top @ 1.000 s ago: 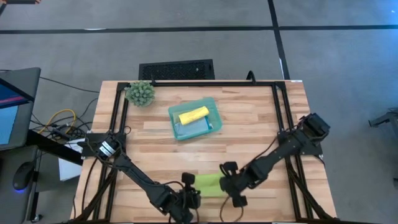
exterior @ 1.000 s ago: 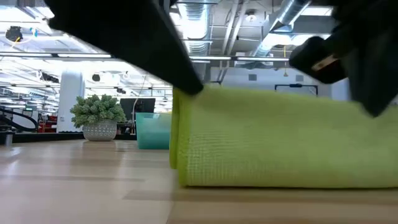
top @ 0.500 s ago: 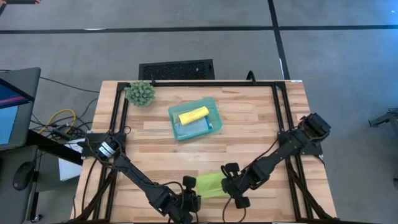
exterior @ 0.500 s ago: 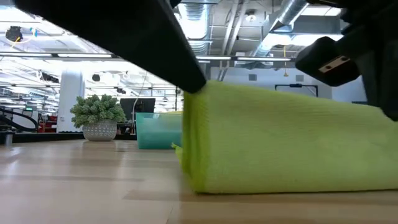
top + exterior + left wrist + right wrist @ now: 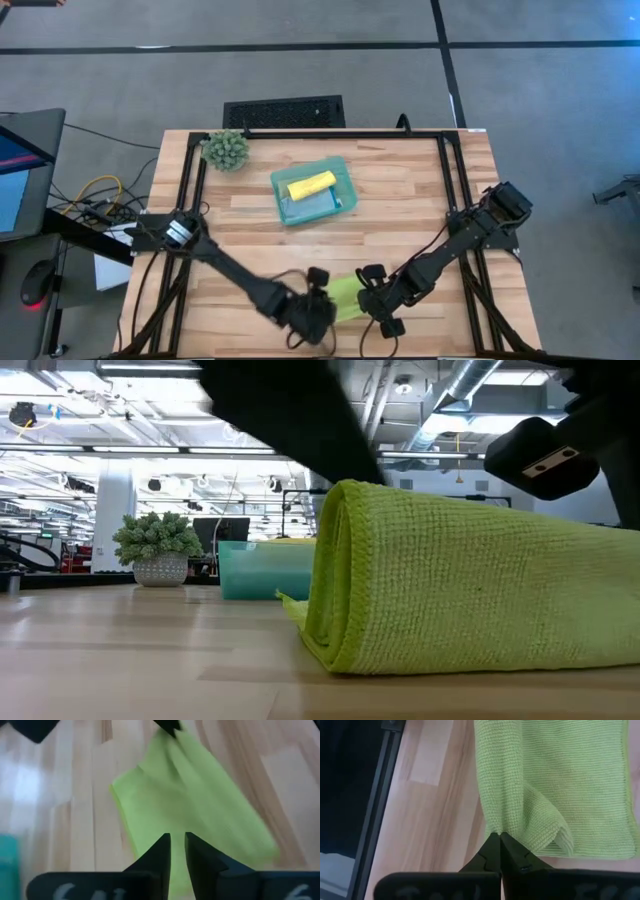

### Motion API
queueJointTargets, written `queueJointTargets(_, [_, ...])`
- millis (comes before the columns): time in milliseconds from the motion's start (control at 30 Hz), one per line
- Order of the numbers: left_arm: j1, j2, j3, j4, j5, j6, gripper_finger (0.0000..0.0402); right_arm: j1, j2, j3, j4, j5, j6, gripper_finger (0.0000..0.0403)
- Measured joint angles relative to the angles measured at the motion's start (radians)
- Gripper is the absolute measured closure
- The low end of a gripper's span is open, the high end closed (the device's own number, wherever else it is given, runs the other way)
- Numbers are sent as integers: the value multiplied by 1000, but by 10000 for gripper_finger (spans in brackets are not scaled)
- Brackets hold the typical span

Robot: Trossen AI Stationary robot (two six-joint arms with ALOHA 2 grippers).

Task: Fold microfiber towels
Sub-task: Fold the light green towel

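The lime green towel [image 5: 345, 297] lies at the desk's [image 5: 400, 215] near edge between the 2 arms, now doubled over into a thick fold. The left pincer [image 5: 177, 851] has just let go: its fingers stand narrowly parted above the cloth, and that arm has swung in toward the towel. The right pincer [image 5: 499, 851] stays clamped on a pinched edge. The fold looks nearly finished. Well apart sit the teal tray [image 5: 340, 168], holding the yellow towel [image 5: 311, 184] and the light blue towel [image 5: 310, 206], and the plant ball [image 5: 226, 149]; nothing blocks the work.
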Motion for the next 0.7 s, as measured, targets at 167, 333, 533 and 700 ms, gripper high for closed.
queueJointTargets(167, [77,0,-82,157,197,71,378,9,0,0,2,-16,0,389])
queueJointTargets(333, [91,1,-160,188,271,40,399,21,0,0,2,-27,0,390])
queueJointTargets(533, [91,1,-226,311,282,39,399,29,0,4,1,-63,1,389])
queueJointTargets(700, [88,1,-257,373,302,39,401,32,0,43,0,-66,6,394])
